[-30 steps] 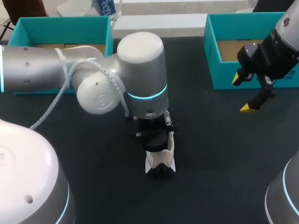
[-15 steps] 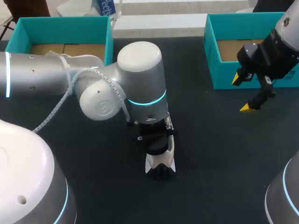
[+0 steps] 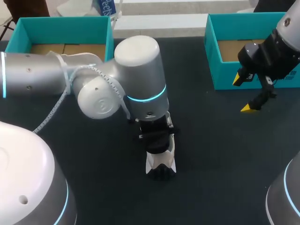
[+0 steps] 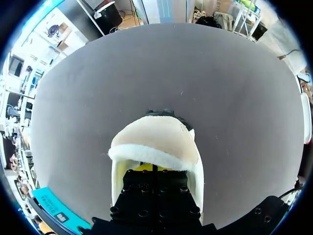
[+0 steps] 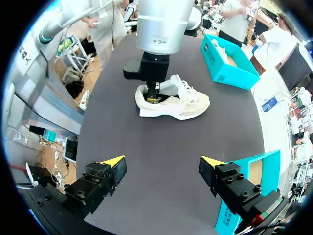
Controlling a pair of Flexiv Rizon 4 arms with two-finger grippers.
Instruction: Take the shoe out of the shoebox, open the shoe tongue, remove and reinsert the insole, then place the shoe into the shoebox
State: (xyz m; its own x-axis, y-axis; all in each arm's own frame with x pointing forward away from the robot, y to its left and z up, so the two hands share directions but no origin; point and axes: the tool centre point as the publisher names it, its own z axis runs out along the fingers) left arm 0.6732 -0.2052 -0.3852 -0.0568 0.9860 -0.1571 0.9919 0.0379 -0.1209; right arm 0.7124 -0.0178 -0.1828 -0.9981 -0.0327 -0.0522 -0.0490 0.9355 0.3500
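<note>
Head view: the white sneaker [image 3: 161, 165] lies at table centre, toe toward 12 o'clock. The left gripper [image 3: 157, 146] stands in its heel opening. The right gripper [image 3: 243, 93] hangs at 3 o'clock, fingers spread, beside the teal shoebox [image 3: 213, 61].

Left wrist view: the left gripper's fingers [image 4: 142, 168] are drawn together, their tips sunk in the sneaker; what they pinch is hidden.

Right wrist view: the sneaker lies at the right gripper's 12 o'clock, well apart from it.

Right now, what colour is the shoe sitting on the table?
The shoe is cream white with black at the heel. It shows best in the right wrist view.
</note>
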